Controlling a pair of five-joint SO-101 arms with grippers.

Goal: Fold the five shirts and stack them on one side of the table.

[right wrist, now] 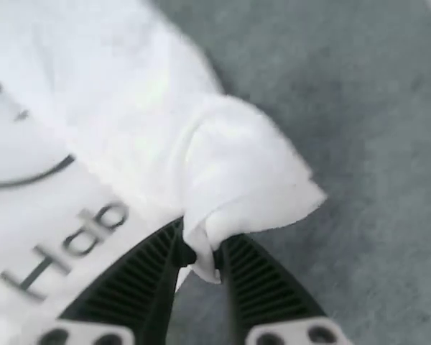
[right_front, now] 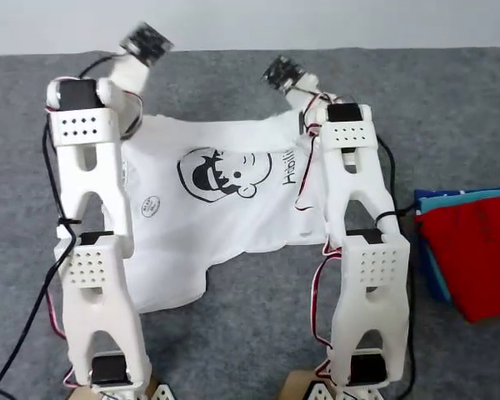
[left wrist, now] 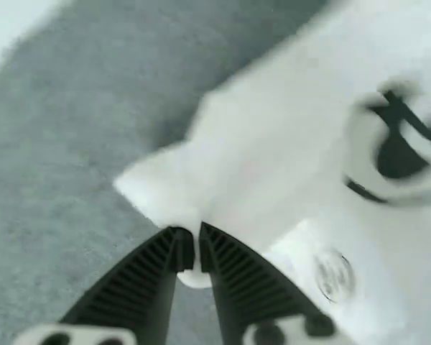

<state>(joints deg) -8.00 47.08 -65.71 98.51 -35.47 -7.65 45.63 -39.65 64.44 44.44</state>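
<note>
A white shirt (right_front: 225,208) with a black cartoon face print lies spread on the grey table between the two arms. In the left wrist view my left gripper (left wrist: 189,251) is shut on a bunched far corner of the white shirt (left wrist: 273,172). In the right wrist view my right gripper (right wrist: 199,255) is shut on a rolled fold of the white shirt (right wrist: 223,172) at its other far corner, beside some lettering. In the high view the left arm (right_front: 92,167) covers the shirt's left side and the right arm (right_front: 354,183) covers its right side.
A stack of folded shirts, red (right_front: 475,250) on top with blue (right_front: 437,204) beneath, sits at the right edge of the table. Grey table surface (right_front: 258,333) shows near the arm bases. Black cables run along both arms.
</note>
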